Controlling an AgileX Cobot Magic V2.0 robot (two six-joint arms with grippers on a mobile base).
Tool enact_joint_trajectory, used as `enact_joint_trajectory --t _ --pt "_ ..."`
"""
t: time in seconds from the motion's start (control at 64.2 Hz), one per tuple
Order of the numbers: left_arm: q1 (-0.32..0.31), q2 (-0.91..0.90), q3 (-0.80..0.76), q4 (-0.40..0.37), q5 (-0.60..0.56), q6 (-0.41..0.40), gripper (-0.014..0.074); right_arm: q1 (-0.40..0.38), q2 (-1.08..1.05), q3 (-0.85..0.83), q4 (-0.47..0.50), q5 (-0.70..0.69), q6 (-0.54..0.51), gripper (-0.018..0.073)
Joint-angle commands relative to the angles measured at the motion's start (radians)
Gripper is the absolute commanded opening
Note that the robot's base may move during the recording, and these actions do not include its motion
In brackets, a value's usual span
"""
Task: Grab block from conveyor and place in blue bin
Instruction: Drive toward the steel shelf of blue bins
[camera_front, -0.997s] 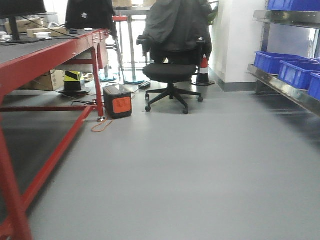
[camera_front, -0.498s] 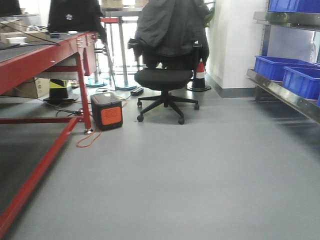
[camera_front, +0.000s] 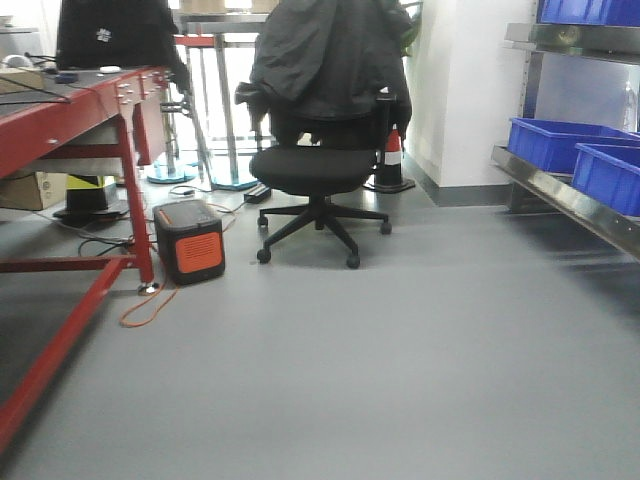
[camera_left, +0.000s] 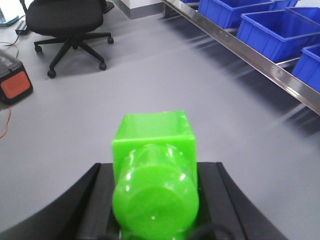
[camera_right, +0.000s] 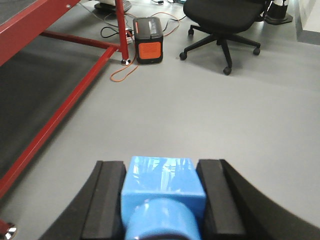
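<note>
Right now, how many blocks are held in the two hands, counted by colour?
Green: 1, the bright green square-edged plastic block, gripped in the left hand.
Blue: 1, the light blue square-edged plastic block, gripped in the right hand.
Total: 2 blocks.

Green block (camera_left: 153, 134) clamped in left end effector (camera_left: 159, 175), blue bins (camera_left: 280, 30) right, chair (camera_left: 65, 20) behind
</note>
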Motion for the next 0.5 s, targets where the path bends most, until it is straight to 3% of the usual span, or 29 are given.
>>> enact_joint_trajectory --t 0.0,0.483 --pt "-0.006 -0.001 -0.007 -0.002 -0.018 -0.006 -0.0111 -0.002 -0.002 -0.008 -0.003 -0.020 -0.005 -0.0162" --pt "-0.006 -0.001 -0.007 -0.002 -0.018 -0.006 -0.0111 -0.002 -0.002 -0.008 -0.003 -0.020 -0.005 -0.0162"
